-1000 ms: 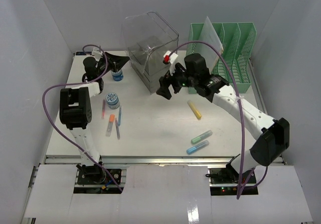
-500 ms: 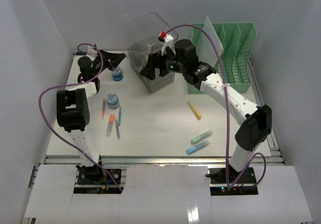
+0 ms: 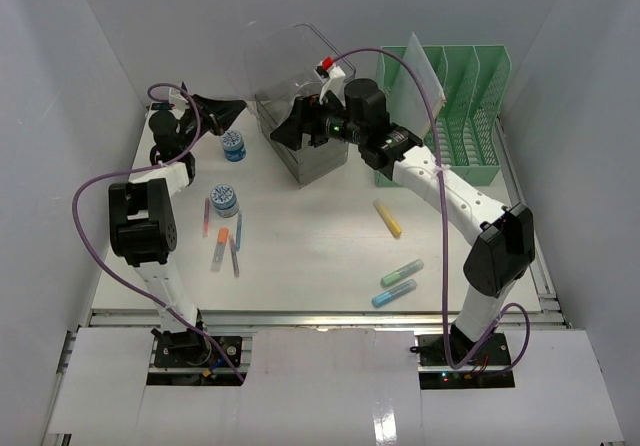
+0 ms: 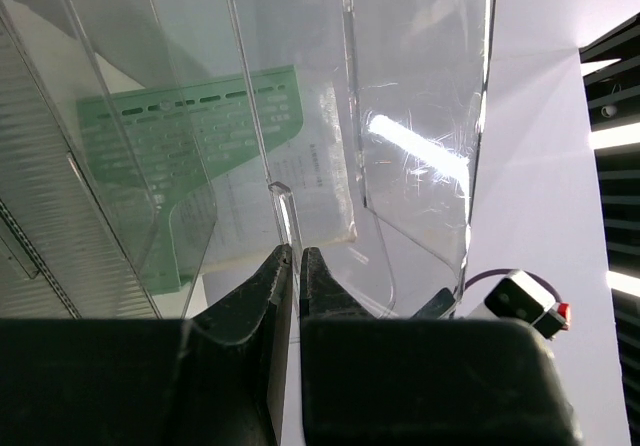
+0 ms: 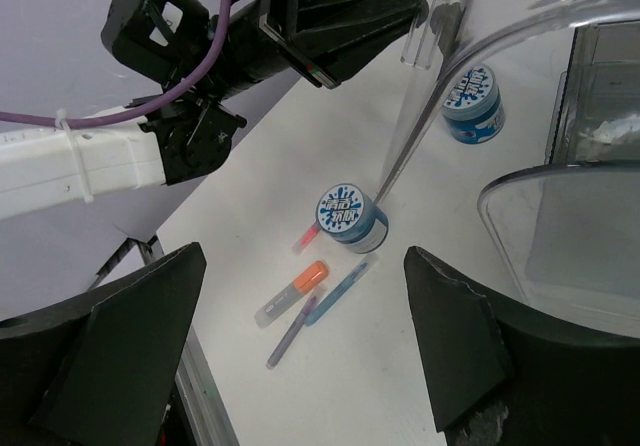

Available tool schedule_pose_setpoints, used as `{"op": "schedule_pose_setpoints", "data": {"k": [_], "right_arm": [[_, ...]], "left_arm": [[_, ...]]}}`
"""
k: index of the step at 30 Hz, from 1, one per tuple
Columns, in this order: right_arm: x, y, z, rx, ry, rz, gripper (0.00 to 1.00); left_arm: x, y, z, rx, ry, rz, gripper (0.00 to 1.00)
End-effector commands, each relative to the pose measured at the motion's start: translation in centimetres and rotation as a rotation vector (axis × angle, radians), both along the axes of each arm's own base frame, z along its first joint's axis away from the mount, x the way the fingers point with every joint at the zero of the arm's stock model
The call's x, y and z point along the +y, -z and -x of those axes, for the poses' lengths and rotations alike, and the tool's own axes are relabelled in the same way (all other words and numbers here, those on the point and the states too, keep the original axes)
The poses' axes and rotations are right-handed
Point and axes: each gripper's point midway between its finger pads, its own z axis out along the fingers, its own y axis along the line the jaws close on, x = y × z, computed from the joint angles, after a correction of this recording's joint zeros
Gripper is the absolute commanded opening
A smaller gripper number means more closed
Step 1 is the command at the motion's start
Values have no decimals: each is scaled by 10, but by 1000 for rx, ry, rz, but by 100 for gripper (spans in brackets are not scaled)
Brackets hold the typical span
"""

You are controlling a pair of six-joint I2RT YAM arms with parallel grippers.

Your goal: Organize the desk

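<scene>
The right gripper (image 3: 285, 131) has swung back and leftward to the clear box (image 3: 305, 161), now hanging at its front left corner, while the left gripper (image 3: 238, 106) has drawn further left, pulling the clear lid (image 3: 275, 56) outward

White desk (image 3: 300, 251), clear bin (image 3: 305, 164), mint-green perforated file rack (image 3: 470, 116), blue-splattered jar lid (image 5: 343, 209), perhaps violet pen (image 5: 290, 332)

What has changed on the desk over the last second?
The right gripper, open, swung away and leftward from the middle of the desk to the clear bin. The left gripper, pinching the lid, drew back left, tilting it leftward. Pens, jars and rack stayed put.
</scene>
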Motion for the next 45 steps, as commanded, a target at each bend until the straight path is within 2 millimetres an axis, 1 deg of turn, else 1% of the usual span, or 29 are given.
{"op": "schedule_pose_setpoints", "data": {"k": [1,5,11,16,19,20,22,24,27,28,31,35,38,39,40,41,42,43,45], "right_arm": [[19,-3,-8,9,4,-53,84],[26,2,-15,26,32,-69,81],[31,3,-28,16,67,-83,80],[35,-3,-35,3,85,-98,75],[37,-12,-39,-13,100,-111,69],[37,-14,-39,-16,100,-115,69],[39,-16,-39,-15,101,-124,59],[43,-16,-36,-11,84,-128,51],[47,-19,-33,-13,62,-143,41],[48,-21,-33,-15,60,-148,40],[50,-26,-31,-27,38,-161,29],[52,-31,-26,-29,8,-187,16],[52,-33,-25,-26,5,-191,13],[51,-35,-25,-27,6,-194,13],[50,-39,-26,-33,6,-200,13],[48,-42,-26,-35,6,-205,12],[47,-45,-27,-36,8,-210,12],[45,-48,-28,-39,11,-215,12],[42,-53,-29,-47,13,-222,11]], "left_arm": [[-1,-55,22,-151,4,-4,0],[-2,-56,23,-152,6,0,0],[-2,-55,25,-149,8,8,0],[-3,-55,25,-149,12,7,0],[-2,-54,24,-146,9,8,0],[-2,-54,25,-146,9,8,0],[-1,-54,24,-142,6,13,0],[-1,-54,23,-142,1,17,0],[-1,-56,23,-143,0,19,0],[-1,-56,24,-141,1,19,0],[-1,-55,24,-133,0,20,1],[-1,-55,25,-116,1,21,22],[0,-58,28,-116,0,16,41],[2,-60,29,-121,-4,7,48],[5,-62,32,-128,-12,-10,60],[8,-63,34,-133,-19,-27,70],[12,-64,37,-137,-34,-55,75],[17,-62,39,-135,-54,-86,77],[26,-55,45,-123,-89,-147,78]]}}
